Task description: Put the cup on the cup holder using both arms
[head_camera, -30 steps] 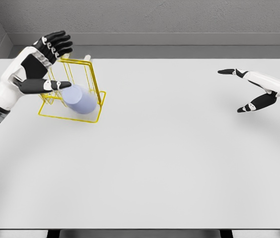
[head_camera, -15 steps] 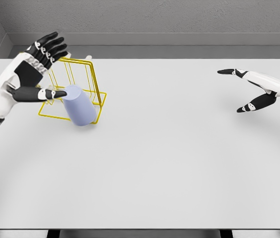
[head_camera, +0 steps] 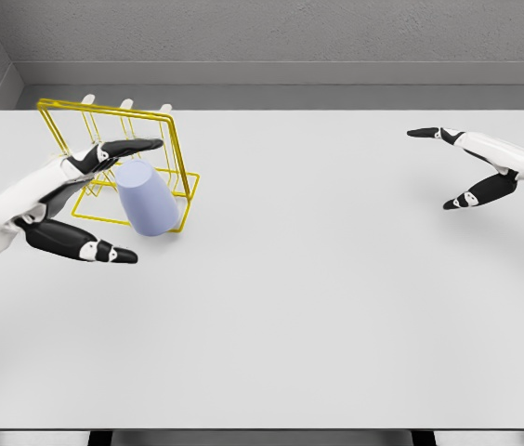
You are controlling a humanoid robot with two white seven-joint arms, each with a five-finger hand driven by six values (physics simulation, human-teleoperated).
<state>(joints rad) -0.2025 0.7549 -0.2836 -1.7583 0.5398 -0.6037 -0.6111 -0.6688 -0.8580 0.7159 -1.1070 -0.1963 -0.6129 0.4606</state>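
Cup on holder, left hand free, tip risk.
We see cup [head_camera: 147, 197] leaning on yellow cup holder [head_camera: 171, 153]; left hand [head_camera: 76, 204] spread, holding nothing, could knock it; right hand [head_camera: 471, 172] spread, well apart.

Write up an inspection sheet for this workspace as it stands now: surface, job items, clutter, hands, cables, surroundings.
Surface: white table, flat, largely bare.
Job's things: lavender cup stands tilted inside the yellow wire cup holder at the table's far left; whether it hangs on a peg cannot be told.
Clutter: nothing seen.
Hands: left hand open, fingers spread beside the cup, not grasping it; right hand open, hovering at the far right, holding nothing.
Cables: nothing seen.
Surroundings: grey wall behind the table; grey wall also at the left edge.
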